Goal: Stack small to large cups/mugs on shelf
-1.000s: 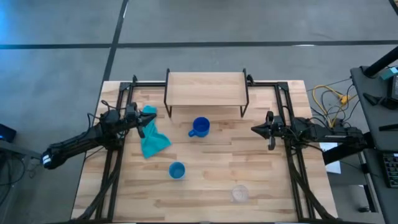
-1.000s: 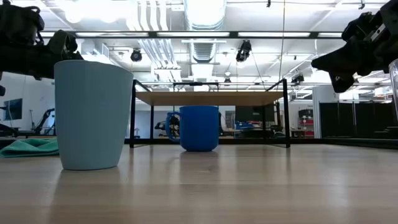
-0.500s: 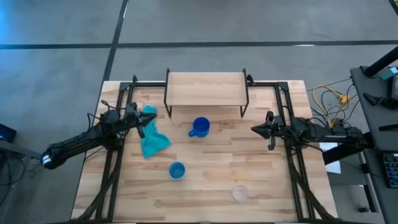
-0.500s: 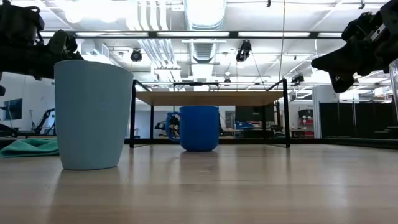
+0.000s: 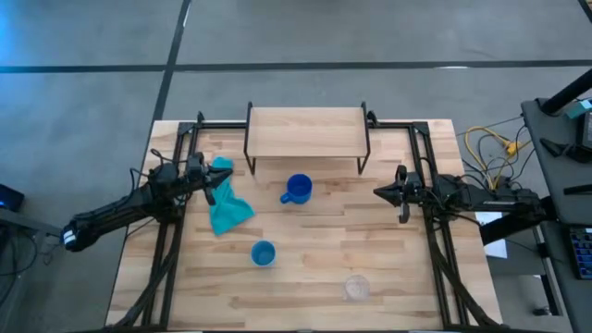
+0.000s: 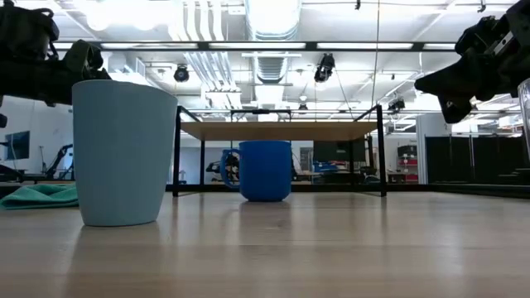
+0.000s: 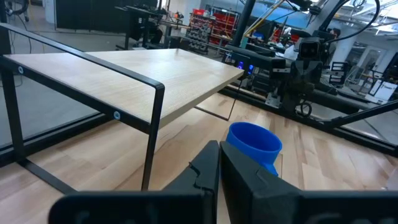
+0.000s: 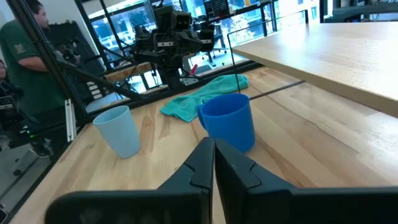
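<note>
The royal-blue mug [image 5: 297, 189] stands on the table just in front of the shelf [image 5: 306, 132], its handle toward the left. The light-blue cup [image 5: 263, 253] stands nearer the table's near edge, and the clear cup [image 5: 356, 289] stands near the near edge to the right. My left gripper [image 5: 209, 180] hovers shut at the table's left side above the teal cloth [image 5: 226, 205]. My right gripper [image 5: 379, 192] hovers shut at the right side, pointing at the mug [image 8: 229, 121]. In the left wrist view, the shut fingers [image 7: 219, 163] point toward the mug [image 7: 254, 142].
The shelf's black legs [image 5: 248, 155] stand behind the mug. Black frame rails [image 5: 166, 250] run along both table sides. Cables [image 5: 490, 148] lie off the right edge. A person in green [image 8: 22, 56] stands beyond the table's left side. Bare tabletop lies between the cups.
</note>
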Tool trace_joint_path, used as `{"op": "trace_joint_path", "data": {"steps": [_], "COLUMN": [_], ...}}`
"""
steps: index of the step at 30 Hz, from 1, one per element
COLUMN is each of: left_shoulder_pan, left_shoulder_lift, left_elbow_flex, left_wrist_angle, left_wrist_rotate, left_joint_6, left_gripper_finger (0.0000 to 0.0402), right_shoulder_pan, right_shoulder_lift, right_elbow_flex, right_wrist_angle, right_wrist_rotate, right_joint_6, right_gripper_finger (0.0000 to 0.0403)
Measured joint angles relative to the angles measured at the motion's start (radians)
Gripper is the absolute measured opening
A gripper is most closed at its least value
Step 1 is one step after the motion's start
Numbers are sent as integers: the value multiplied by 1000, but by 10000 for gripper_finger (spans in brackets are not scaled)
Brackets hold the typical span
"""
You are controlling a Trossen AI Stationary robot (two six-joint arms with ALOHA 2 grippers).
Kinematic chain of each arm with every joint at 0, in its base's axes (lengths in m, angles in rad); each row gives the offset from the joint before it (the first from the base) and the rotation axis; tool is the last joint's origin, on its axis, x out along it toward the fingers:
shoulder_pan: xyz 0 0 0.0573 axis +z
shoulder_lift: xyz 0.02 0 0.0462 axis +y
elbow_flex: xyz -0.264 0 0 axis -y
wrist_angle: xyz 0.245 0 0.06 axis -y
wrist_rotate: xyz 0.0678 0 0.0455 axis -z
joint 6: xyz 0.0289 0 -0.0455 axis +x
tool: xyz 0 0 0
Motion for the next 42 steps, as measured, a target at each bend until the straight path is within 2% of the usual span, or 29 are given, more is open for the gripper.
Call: {"op": "trace_joint_path", "data": {"steps": [35,37,42], "left_shoulder_pan": [0,0,0], "left_shoulder_lift": [0,0,0], "left_elbow_flex": [0,0,0], "left_wrist_angle": [0,0,0], "left_wrist_rotate": [0,-2,-5], "left_joint_6": [0,20,180], "left_gripper_finger": [0,0,0], "right_shoulder_pan": [0,0,0], "right_shoulder_lift": [0,0,0], "right_elbow_flex": [0,0,0], "right_wrist_angle": [0,0,0], "right_wrist_rotate": [0,0,0], "right_joint_6": [0,0,0], "right_gripper_finger": [9,9,9]}}
